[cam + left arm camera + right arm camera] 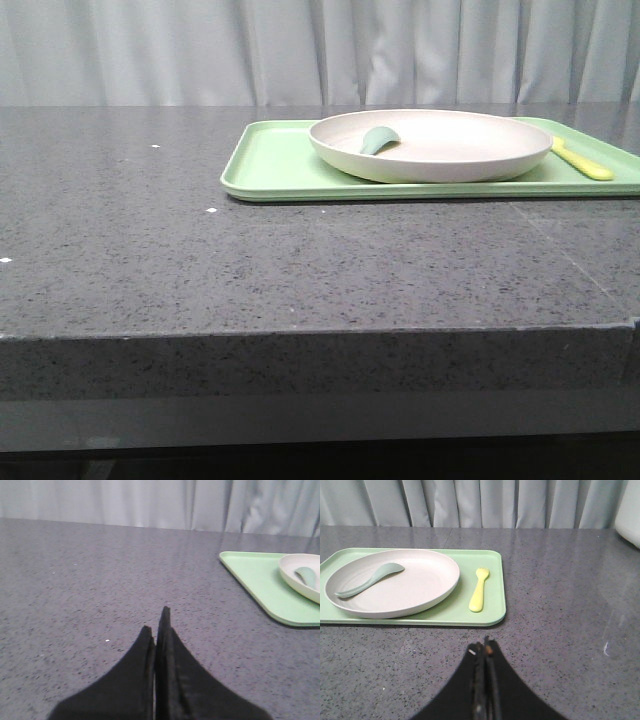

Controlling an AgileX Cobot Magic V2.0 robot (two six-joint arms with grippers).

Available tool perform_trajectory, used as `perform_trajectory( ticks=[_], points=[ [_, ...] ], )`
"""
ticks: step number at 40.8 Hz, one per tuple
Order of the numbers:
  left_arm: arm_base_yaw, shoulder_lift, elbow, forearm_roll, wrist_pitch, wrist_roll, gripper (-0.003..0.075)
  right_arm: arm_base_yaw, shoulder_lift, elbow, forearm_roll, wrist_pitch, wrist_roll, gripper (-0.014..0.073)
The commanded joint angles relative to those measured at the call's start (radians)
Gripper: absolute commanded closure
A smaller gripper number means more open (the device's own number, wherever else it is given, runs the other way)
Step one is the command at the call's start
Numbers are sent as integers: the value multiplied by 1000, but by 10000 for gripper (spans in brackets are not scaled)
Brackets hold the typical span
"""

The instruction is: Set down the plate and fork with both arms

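Nearest to me, both arms hang low over the dark speckled worktop (200, 260). The left claw (159, 625) is pressed shut with nothing in it, its black fingers meeting at a point above bare stone, well apart from the dishes. The right claw (483, 647) is likewise closed tight and empty, its tips just short of the near edge of the tray (492, 612). That light green tray lies flat on the worktop. On it sits the plate (420, 587), cream-white and round, filling most of the tray. A sage-green spoon (367, 580) lies inside the plate, its handle resting up against the rim. Just beside the plate, on the bare strip of tray, lies the yellow fork (479, 590), apart from the plate. Behind everything hangs a pale grey curtain (300, 50).
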Motion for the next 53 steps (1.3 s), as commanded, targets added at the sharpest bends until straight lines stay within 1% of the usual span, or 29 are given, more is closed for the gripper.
perform_trajectory(
  ticks=[1, 6, 9, 14, 21, 53],
  points=[
    [60, -55, 26, 0, -80, 0, 738, 1, 10, -24, 0, -90, -11, 662],
    [131, -142, 100, 0, -80, 0, 738, 1, 10, -24, 0, -90, -11, 662],
    [152, -178, 134, 0, -80, 0, 738, 1, 10, -24, 0, -90, -11, 662],
    [152, -230, 179, 0, -80, 0, 738, 1, 10, -24, 0, -90, -11, 662],
    [150, -233, 217, 0, -100, 0, 738, 1, 10, -24, 0, -89, -11, 662],
    [150, -231, 218, 0, -106, 0, 738, 1, 10, -24, 0, -89, -11, 662]
  ],
)
